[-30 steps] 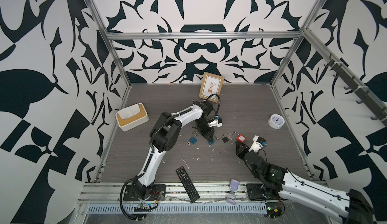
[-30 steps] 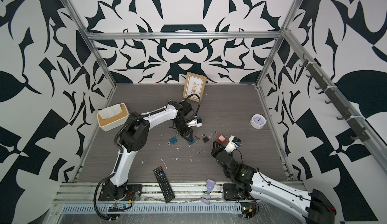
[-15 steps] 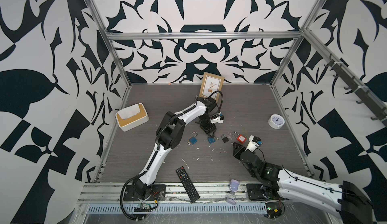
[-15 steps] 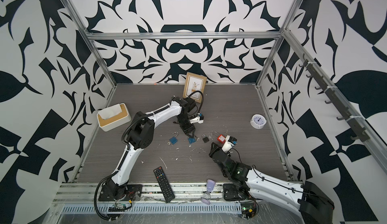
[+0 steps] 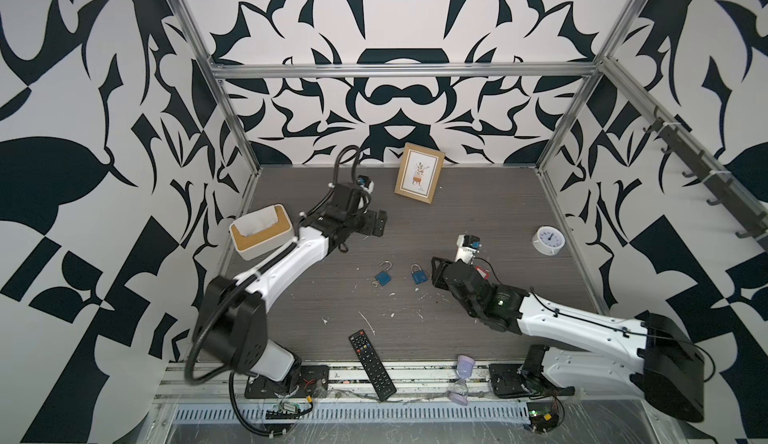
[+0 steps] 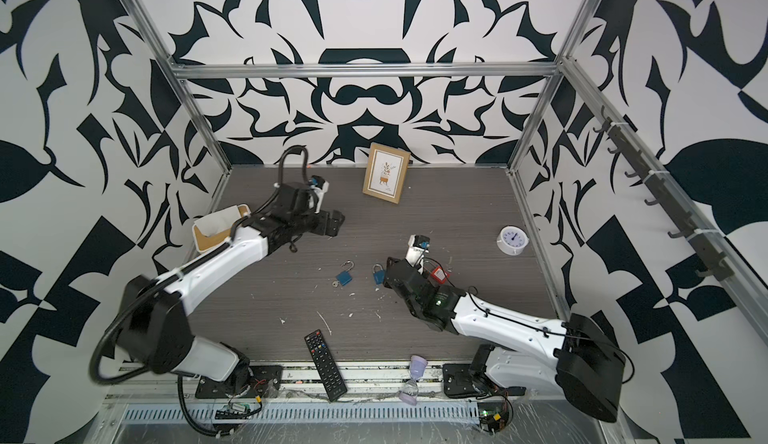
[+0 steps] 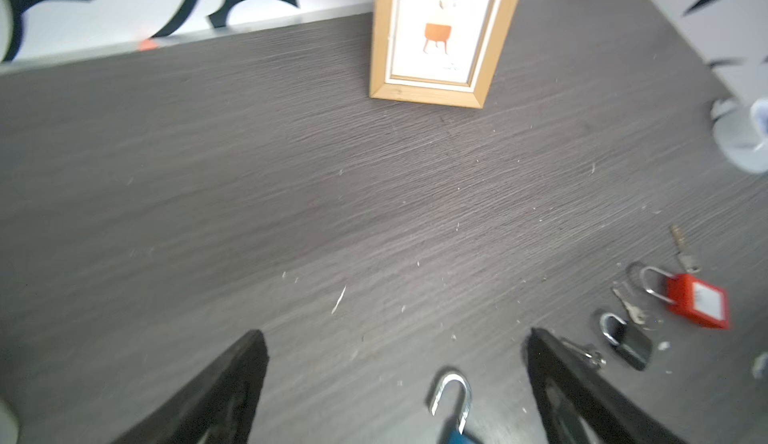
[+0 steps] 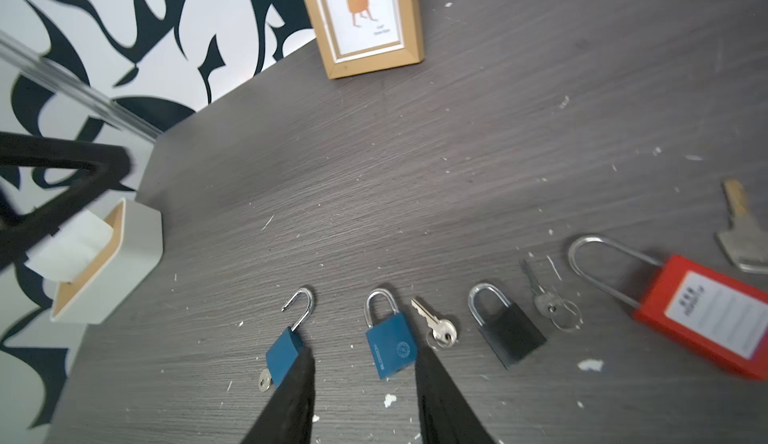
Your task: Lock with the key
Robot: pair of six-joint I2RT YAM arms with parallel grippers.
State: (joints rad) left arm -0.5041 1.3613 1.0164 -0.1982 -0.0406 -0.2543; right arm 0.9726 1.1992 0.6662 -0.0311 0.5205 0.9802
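My main worry is aim. The open blue padlock [image 8: 284, 348] lies on the table [image 8: 457, 151] with its shackle swung out and a key [image 8: 264, 379] in its base, but my right gripper [image 8: 363, 357] is lined up over its neighbour, the closed blue padlock [image 8: 390, 350]. If I close here, I judge I'd clamp a lock that is already shut. One finger [image 8: 291, 396] could also clip the open lock's corner and spin it, or knock the key out. A loose key [image 8: 440, 330] just beside the other finger [image 8: 440, 400] could get swept along too. From the right wrist view I can't tell whether the first finger touches the open lock or hangs above it.

The right gripper's jaws are partly apart and grasp nothing; the closed lock lies between the tips. The left gripper [image 7: 395, 333] is spread wide and empty, well apart from the locks, between the tissue box [image 5: 266, 244] and the picture frame [image 5: 419, 173]. In both top views the open lock sits mid-table between the arms.
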